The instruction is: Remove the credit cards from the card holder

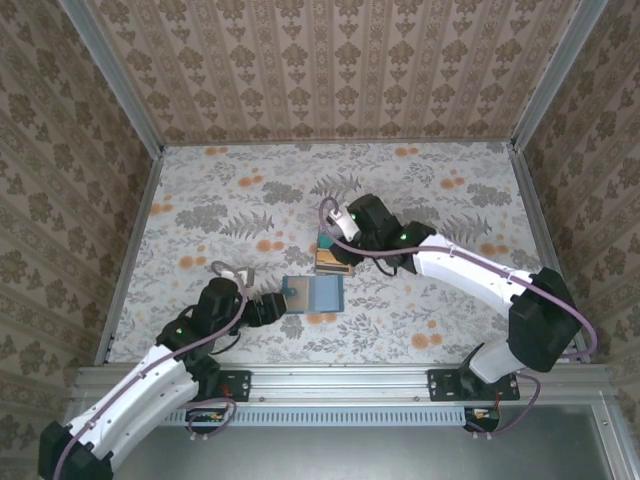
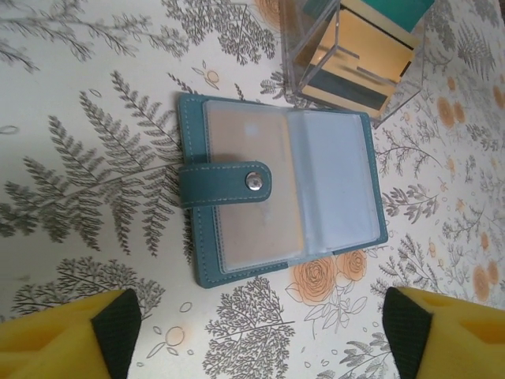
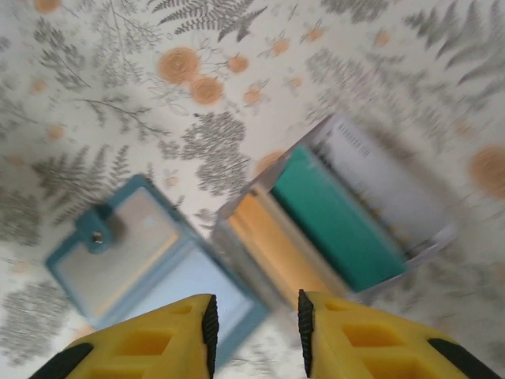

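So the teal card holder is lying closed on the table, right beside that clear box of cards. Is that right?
Not quite: the card holder lies open, clear sleeves facing up, as the left wrist view shows. It does sit on the table beside the clear box of cards.

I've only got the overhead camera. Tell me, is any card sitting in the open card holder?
Observer: Yes. On the left wrist camera a tan card shows through one clear sleeve of the card holder.
Operator: Anything in its way?
Observer: A teal strap with a snap lies across that sleeve.
Operator: Is the right end effector holding something?
Observer: No. Its wrist camera shows the right end effector open, with nothing between the fingers.
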Motion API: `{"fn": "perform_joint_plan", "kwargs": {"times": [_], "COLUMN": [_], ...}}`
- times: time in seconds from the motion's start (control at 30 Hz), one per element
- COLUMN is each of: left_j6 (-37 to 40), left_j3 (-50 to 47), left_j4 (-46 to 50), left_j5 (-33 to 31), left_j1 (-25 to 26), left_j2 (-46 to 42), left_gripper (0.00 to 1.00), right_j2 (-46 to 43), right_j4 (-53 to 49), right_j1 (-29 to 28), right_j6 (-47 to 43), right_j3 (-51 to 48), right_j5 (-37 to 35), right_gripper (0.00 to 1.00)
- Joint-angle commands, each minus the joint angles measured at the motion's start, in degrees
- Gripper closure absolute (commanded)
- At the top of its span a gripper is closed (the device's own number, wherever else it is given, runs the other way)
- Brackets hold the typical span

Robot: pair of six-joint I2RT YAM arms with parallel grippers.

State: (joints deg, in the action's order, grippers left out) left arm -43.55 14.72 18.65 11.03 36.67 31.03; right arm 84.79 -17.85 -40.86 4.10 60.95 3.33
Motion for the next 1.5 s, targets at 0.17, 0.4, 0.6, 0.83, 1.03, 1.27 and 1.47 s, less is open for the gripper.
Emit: {"fn": "perform_joint_plan", "kwargs": {"times": [0.17,0.4,0.6,0.83,1.03,1.27,1.47], "left_j6": [-1.13,-1.01,-0.31,-0.1,0.55,0.75,0.5], "left_j3": [0.02,2.53,4.48,5.19,5.82,6.02,5.93], "left_j4": [-10.53,-15.92,-17.03,-17.84,-17.01,-18.54,-19.72], "left_j5": [2.51,1.22,0.07,0.05,-1.42,-0.35,0.53], "left_j1": [1.19,4.23,5.15,5.52,5.46,5.61,6.1], "left_j2": [9.94,21.1,26.17,29.15,30.65,32.36,33.61], "left_gripper": [0.27,0.38,0.43,0.45,0.46,0.48,0.49], "right_j2": [-3.23,-0.33,3.38,7.27,8.66,8.71,8.88], "right_j4": [18.09,21.88,22.55,22.32,22.62,22.16,21.8], "right_j1": [-5.86,-7.9,-8.84,-9.73,-10.58,-10.82,-11.29], "right_j6": [24.6,31.65,32.63,33.06,34.05,33.96,34.05], "right_j3": [-17.9,-22.98,-22.31,-21.57,-21.74,-21.49,-20.87], "right_j5": [0.91,-5.27,-5.65,-7.3,-7.93,-7.83,-7.66], "right_gripper": [0.69,0.75,0.75,0.76,0.81,0.84,0.85]}}
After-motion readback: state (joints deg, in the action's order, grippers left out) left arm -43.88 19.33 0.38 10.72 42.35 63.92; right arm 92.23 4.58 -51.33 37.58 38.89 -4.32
